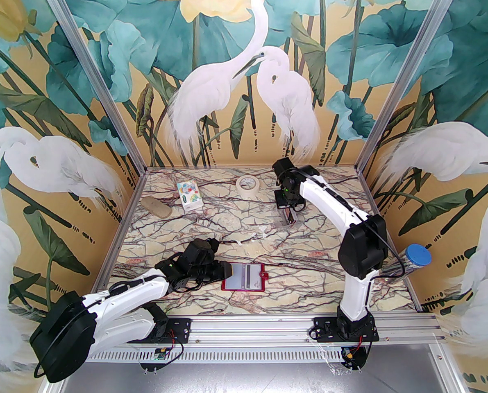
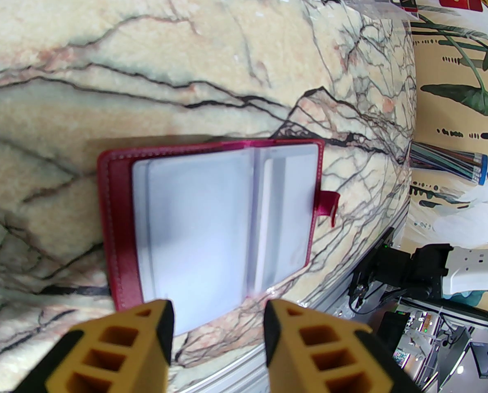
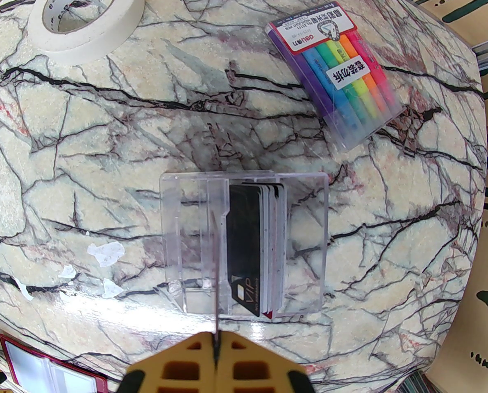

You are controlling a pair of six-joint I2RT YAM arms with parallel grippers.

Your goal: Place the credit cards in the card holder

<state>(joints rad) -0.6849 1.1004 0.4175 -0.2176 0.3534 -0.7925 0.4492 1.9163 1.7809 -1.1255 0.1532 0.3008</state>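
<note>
Right tool (image 3: 216, 344), nearest the lens, was clamped shut on what looked like a thin card (image 3: 216, 268) seen edge-on, above the clear box (image 3: 309, 240) at 1 o'clock on the surface (image 3: 104, 137). Other cards (image 3: 252, 252) stood upright in that box. The card holder (image 2: 121, 227) lay open and flat at 6 o'clock. The left tool (image 2: 217, 321) hovered half open and empty at its near edge. Whether its pale pockets already held cards could not be told. Judged progress: one card lifted, insertion and the stacked cards left to do.
</note>
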